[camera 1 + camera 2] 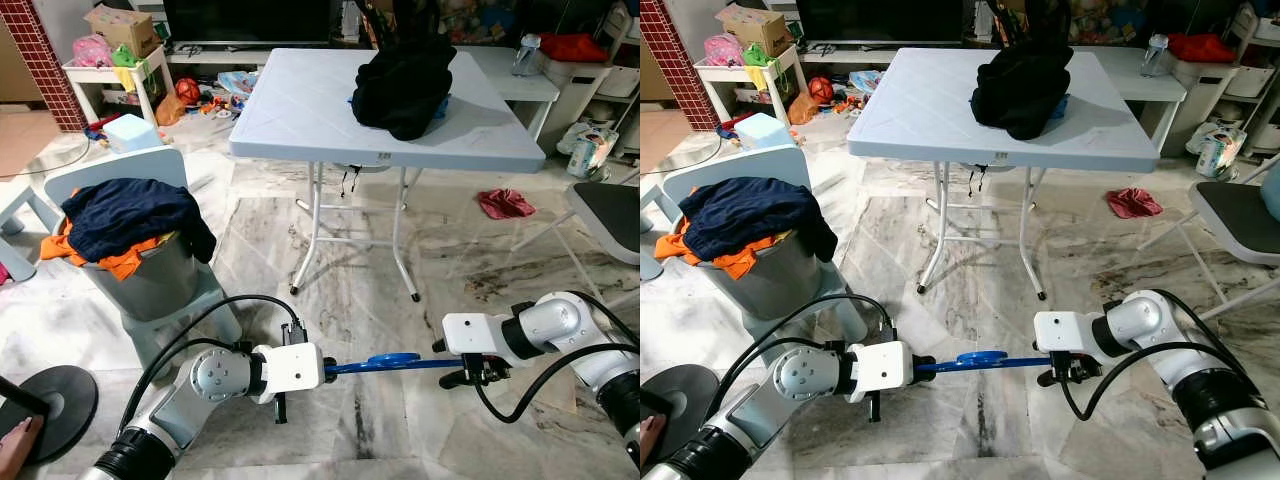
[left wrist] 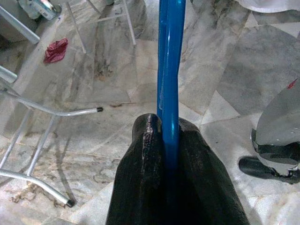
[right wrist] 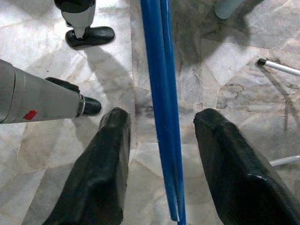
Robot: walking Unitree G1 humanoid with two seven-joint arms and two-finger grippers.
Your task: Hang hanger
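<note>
Left pincer [image 2: 166,140] pinches one end of the blue hanger [image 1: 390,363], held in the air above the marble floor [image 1: 350,270]; right pincer [image 3: 161,159] is spread around the other end (no grip). Hanger lies level, spanning left to right. Hanging hasn't begun, and I see no rail

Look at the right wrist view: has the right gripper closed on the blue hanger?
No. The right gripper is open, and the blue hanger runs between its fingers with gaps on both sides.
</note>
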